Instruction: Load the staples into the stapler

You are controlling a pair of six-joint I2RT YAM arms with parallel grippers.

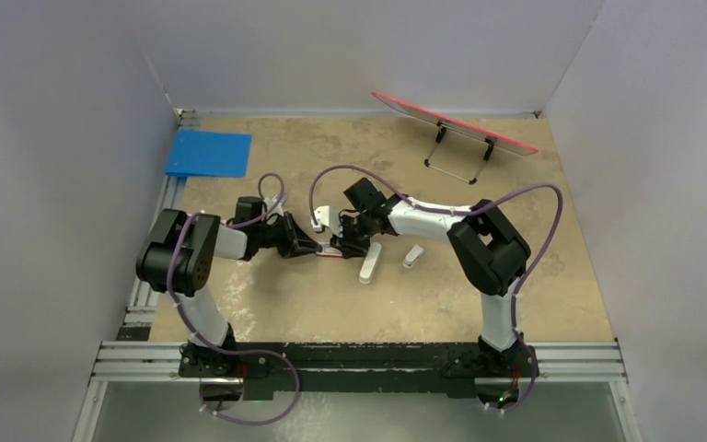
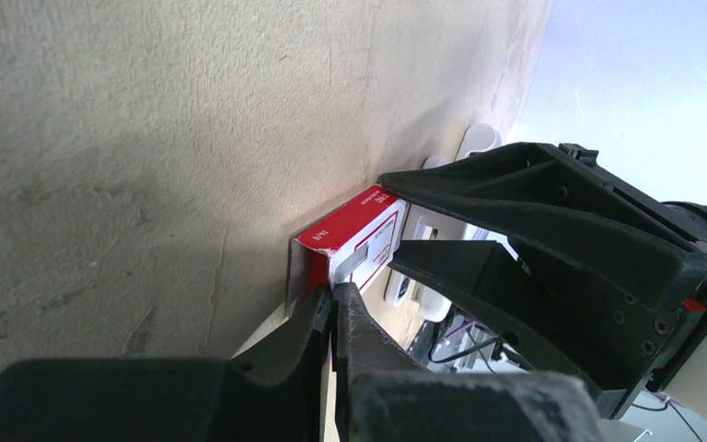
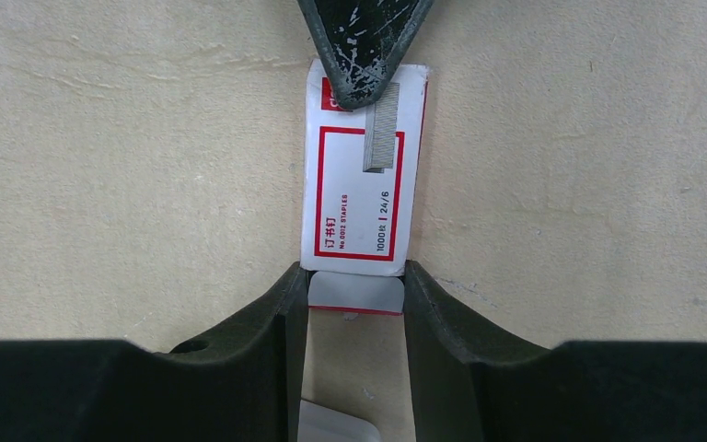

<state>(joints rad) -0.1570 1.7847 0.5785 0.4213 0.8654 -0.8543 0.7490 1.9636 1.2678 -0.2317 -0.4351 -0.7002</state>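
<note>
Small red-and-white cardboard box, printed face up, lies flat on the tan, mottled table at mid-table, between the two arms. Right gripper: jaws part-way apart and clamped on the box's near end, one dark finger touching each long side; a pale inner flap shows between the fingers. Picture of a short dark-grey metallic strip of staples is printed on the box's top face at the far end, lying along the box's length and offset toward one long edge. Left gripper: jaws pressed together into a single point, and that point covers the far end of the printed staples in the right wrist view. From the left wrist view the grey strip starts right at the fingertips. Slim white bar-shaped stapler with rounded ends lies on the table just beside the right gripper, on its near-right side, held by neither gripper. A shorter white piece lies a little further right, apart from the stapler. Flat blue folder at the far-left corner; red-edged panel on a wire stand at the far right.
</note>
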